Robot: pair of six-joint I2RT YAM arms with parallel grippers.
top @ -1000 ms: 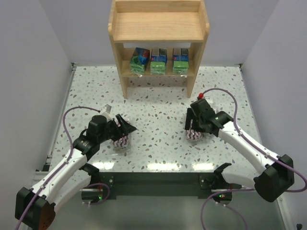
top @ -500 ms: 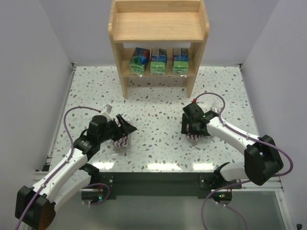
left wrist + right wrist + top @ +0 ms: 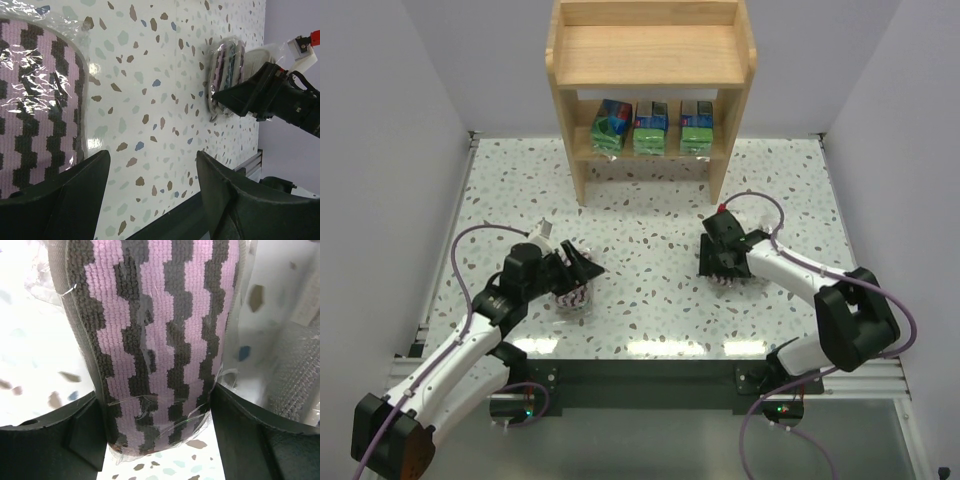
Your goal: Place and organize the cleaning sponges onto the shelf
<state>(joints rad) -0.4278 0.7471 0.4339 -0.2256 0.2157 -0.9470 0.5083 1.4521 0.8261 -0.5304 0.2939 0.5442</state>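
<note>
Right gripper (image 3: 157, 407): open and closing around an oval purple-and-black zigzag pad (image 3: 155, 315) in clear wrap, one finger against each long edge of the wrap. In the left wrist view this pad lies flat on the table (image 3: 650, 230). It is right of the table's middle and well apart from the shelf (image 3: 650, 55). A pale wrapped item (image 3: 295, 370) lies just beside the pad; its kind cannot be told.

Left gripper (image 3: 150, 197): released, with its fingers (image 3: 65, 200) spread wide and only speckled table between them. A second zigzag pad (image 3: 35, 100), also in clear wrap, lies flat on the near-left part of the table. It sits off to one side of the gap between the fingers. One finger overlaps the pad's edge in the wrist view; whether they touch cannot be told.

Beyond both arms, the light wooden shelf stands at the far edge of the table, about midway across. On its lower tier three green-and-blue packs (image 3: 650, 127) stand side by side in a row. The upper tier shows bare wood.
</note>
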